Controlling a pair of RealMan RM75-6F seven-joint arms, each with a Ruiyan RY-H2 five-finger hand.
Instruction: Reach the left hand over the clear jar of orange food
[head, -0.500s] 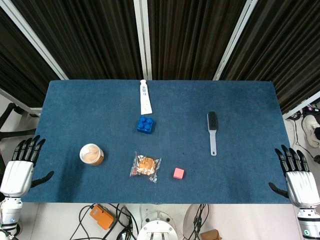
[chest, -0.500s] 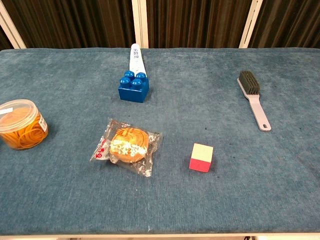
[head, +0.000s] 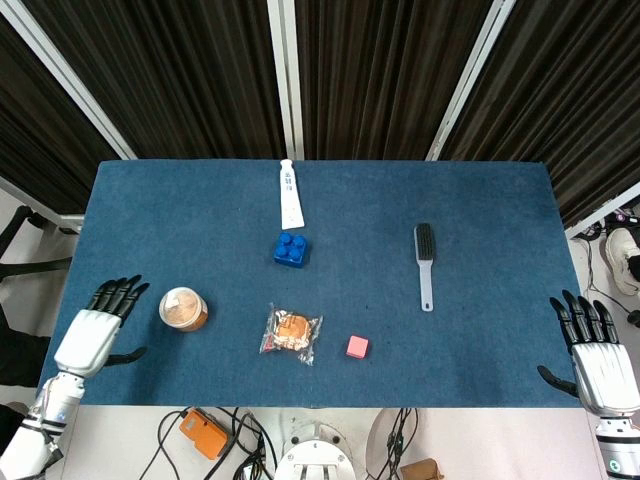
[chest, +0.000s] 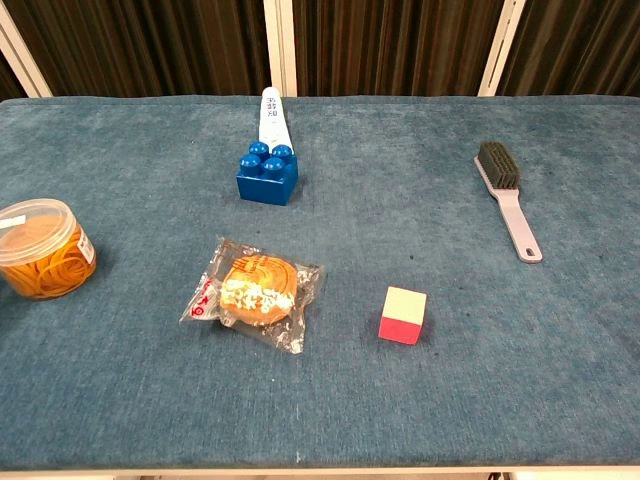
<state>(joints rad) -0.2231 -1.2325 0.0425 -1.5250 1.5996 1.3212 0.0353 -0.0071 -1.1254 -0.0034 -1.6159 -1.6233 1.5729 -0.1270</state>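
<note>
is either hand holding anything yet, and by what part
Nothing is held. The left hand is open beside the jar, not touching; the right hand is open.

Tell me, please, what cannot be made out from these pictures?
- Left hand and right hand: absent from the chest view, outside its frame.
- Jar: its left side is cut by the chest view's edge.
- Print on the white tube: too small in both views.

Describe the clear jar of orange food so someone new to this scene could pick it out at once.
On the blue table, look to the robot's left side, near the front edge. The clear jar stands upright there, just right of the open left hand and left of the wrapped pastry. It is the only round, see-through container, lidded and filled with orange contents.
</note>
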